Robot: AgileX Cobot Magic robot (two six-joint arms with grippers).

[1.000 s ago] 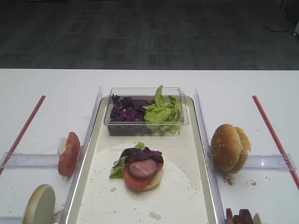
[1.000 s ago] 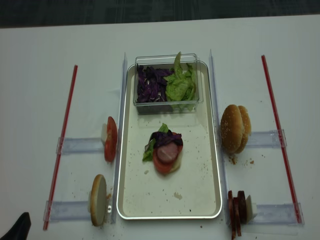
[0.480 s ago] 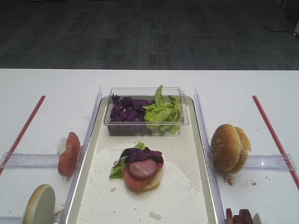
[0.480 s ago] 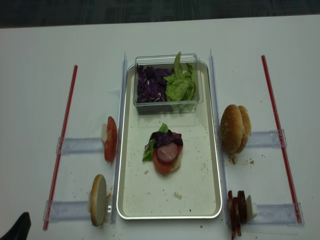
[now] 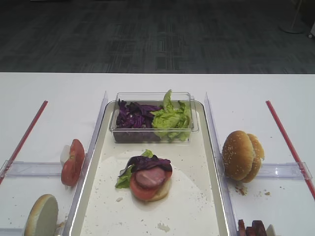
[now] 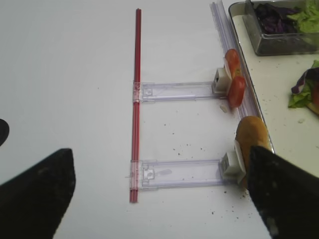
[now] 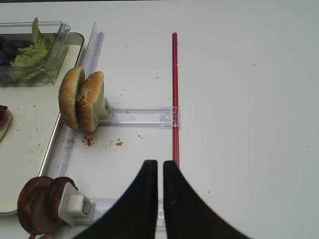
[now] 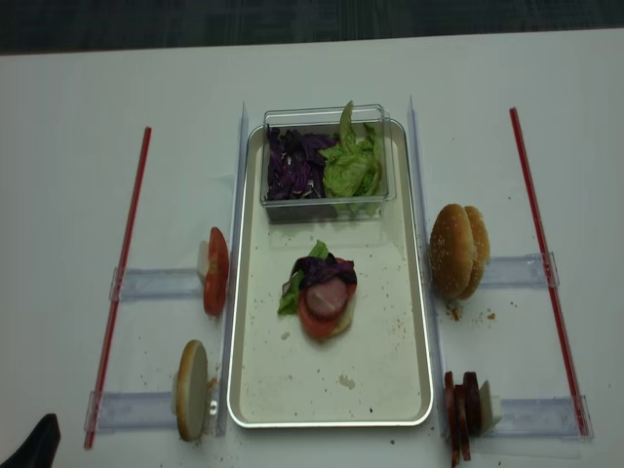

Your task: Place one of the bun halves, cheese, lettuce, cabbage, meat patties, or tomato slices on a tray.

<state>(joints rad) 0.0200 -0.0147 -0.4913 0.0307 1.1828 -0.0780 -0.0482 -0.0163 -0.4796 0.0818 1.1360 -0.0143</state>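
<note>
Bun halves (image 5: 242, 155): two, upright on the table right of the tray (image 5: 216, 162). Likely light, soft, crushable; best pinched gently across the crust edges. Right gripper (image 7: 160, 174) closed, empty; left gripper (image 6: 159, 184) wide open, empty.

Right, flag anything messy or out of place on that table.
Only crumbs: a scatter on the table below the sesame bun halves, and specks over the tray floor. The half-built stack sits upright, its lettuce poking out left.

Stack (image 8: 322, 297) mid-tray (image 8: 385, 390), tub (image 8: 327, 156) behind; tomato slices (image 8: 215, 271) left, bun halves (image 8: 456, 251) right.
</note>
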